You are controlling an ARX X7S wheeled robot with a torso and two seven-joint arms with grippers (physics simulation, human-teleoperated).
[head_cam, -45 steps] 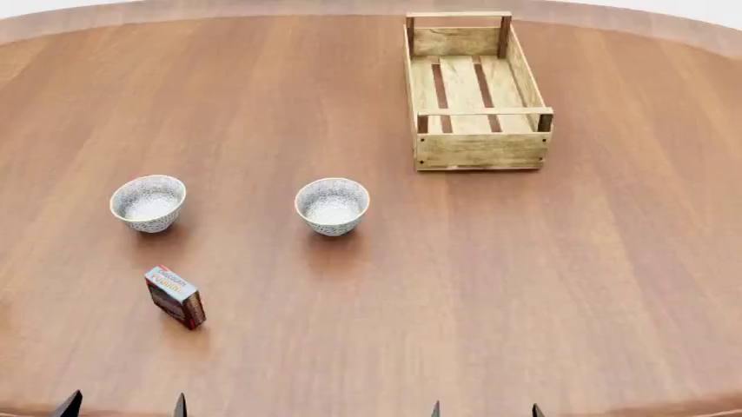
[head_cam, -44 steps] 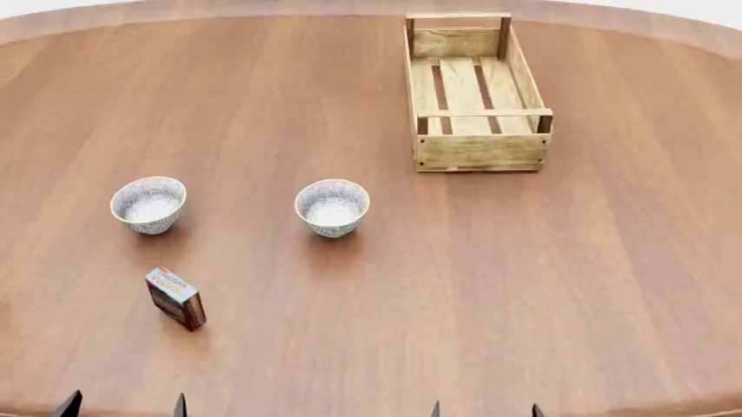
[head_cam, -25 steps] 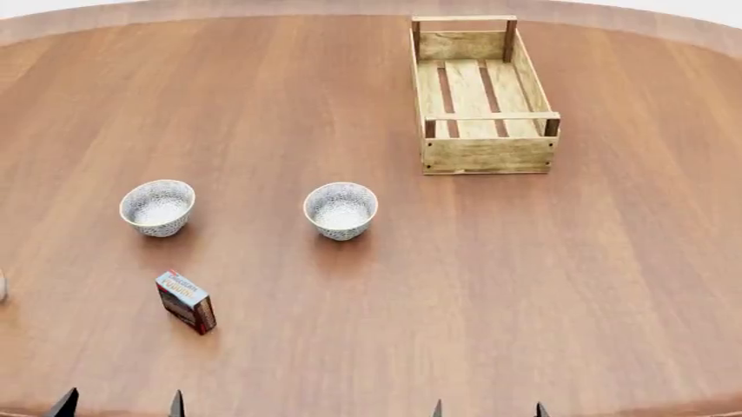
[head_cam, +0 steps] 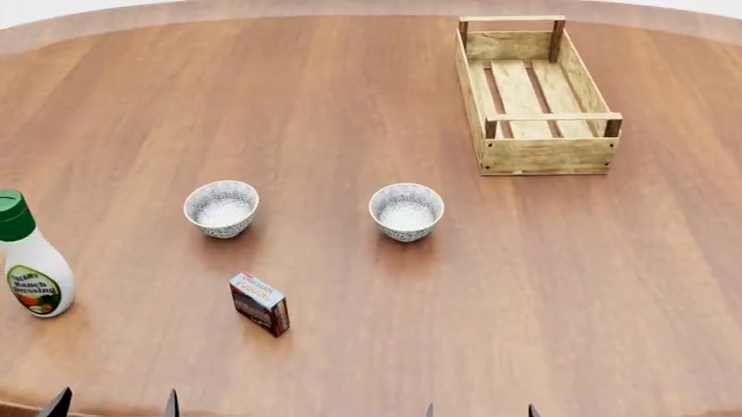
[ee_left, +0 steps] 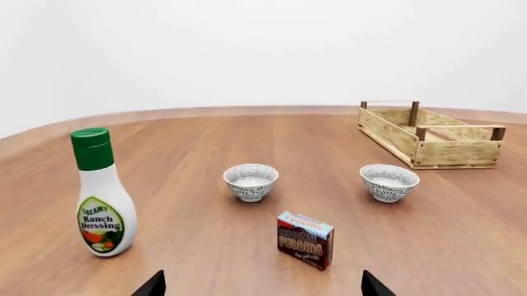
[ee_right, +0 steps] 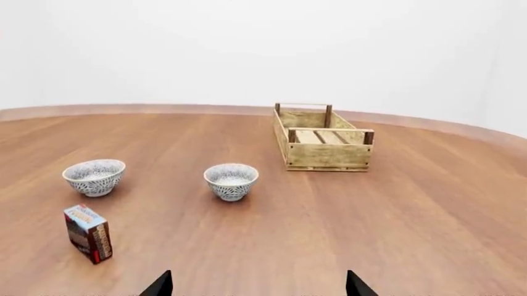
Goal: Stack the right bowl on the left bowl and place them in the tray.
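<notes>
While both arms idle at near table edge, nothing grasped:
- bottle (head_cam: 28, 261), 9 o'clock, upright, bystander.
- left gripper (head_cam: 113, 403), 7 o'clock, tips apart, empty.
- left bowl (head_cam: 221, 208), upright, stack base.
- box (head_cam: 260, 303), 5-6 o'clock of it, clutter.
- right bowl (head_cam: 406, 211), beside, apart; first pick.
- right gripper (head_cam: 478, 410), 6 o'clock, tips spread, empty.
- tray (head_cam: 540, 155), 1 o'clock, holds nothing, final drop.

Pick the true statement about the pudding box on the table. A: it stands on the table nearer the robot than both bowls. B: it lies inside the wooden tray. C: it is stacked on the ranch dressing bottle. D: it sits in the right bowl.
A: in the head view the pudding box stands on the table, nearer the robot than the left bowl and the right bowl, apart from both.
</notes>
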